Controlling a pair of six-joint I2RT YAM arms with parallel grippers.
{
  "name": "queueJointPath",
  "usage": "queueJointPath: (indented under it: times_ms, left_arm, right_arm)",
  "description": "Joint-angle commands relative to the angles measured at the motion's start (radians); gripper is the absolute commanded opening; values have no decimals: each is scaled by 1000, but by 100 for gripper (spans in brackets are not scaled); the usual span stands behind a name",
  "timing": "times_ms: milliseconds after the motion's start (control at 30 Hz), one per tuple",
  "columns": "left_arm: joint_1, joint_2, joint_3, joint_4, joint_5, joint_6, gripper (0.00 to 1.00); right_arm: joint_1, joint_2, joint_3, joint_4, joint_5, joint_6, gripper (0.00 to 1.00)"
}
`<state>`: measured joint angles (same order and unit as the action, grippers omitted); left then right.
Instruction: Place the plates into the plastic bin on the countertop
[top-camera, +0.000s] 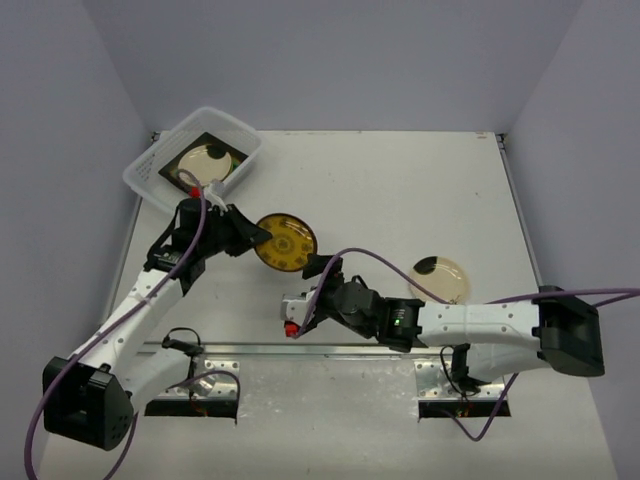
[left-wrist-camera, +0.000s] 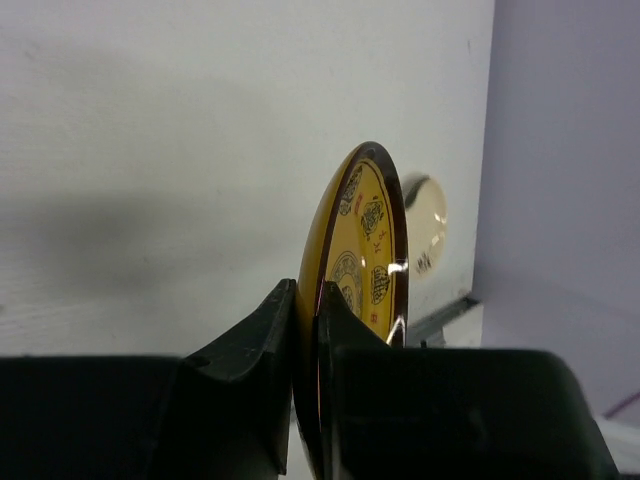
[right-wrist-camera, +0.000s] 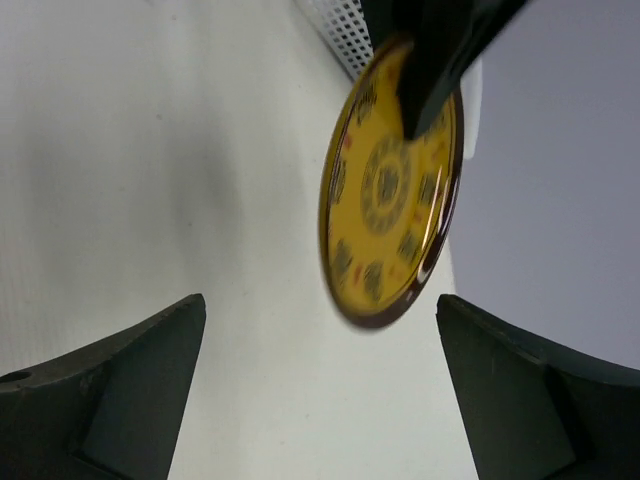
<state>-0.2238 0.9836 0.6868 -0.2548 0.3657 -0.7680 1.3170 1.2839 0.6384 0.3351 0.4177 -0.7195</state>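
Left pincer (left-wrist-camera: 305, 300) clamps a glossy round mustard-patterned plate (left-wrist-camera: 365, 240) by its rim.

**Mustard plate held at centre frame, one cream plate loose, the rest in the bin**

In the overhead view, the mustard-patterned plate (top-camera: 285, 241) is round with a dark rim and rings of dark motifs. It sits left of centre with its face up, and the left gripper (top-camera: 262, 235) pinches its left rim. The cream plate (top-camera: 438, 279) lies flat on the white countertop (top-camera: 400, 190) at right of centre, well apart from it, with a dark mark on its upper-left rim. The plastic bin (top-camera: 140, 172), translucent white with perforated sides, stands askew in the upper left. Inside it, a pale round dish (top-camera: 203, 163) lies on a dark square plate (top-camera: 217, 140), and a sliver of green shows at the dish's right edge.
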Motion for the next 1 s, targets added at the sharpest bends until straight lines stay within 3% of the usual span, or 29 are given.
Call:
queueJointPath:
  times_ms: [0,67,133,200,300,433,500,767,800,900,967]
  left_arm:
    - [256,49,153,18,-179,-1,0]
    - [314,108,183,40,-235,-22,0]
    - [420,202,234,79,-295,-79,0]
    - [458,319,288,120,-340,-130,0]
    - [497,518,396,141,-372,-175,0]
    - [540,740,562,147,-300,-187,0]
    - [541,838,672,192,-257,-159,7]
    - [554,931,739,234,-222,-149,6]
    - [554,942,759,221,-211,-149,12]
    - [554,975,803,190,-199,-149,47]
    - [554,989,829,145,-206,-140,91]
  right_arm:
    - [-134,-85,40,-11,106,374,99]
    - [-179,-99,66,-133,121,488,99]
    - [-256,-119,94,-306,140,732,99]
    - [-275,-150,88,-417,152,828,99]
    - [-282,-240,43,-469,129,914,99]
    - [-282,-379,-61,-454,61,1005,99]
    - [-283,-439,-120,-430,24,1035,99]
    - [-283,-480,-153,-485,25,1057,99]
    - [-283,-479,-151,-490,30,1056,99]
    - [-283,-471,-140,-492,29,1049,99]
    - [-282,-463,-131,-493,26,1045,99]
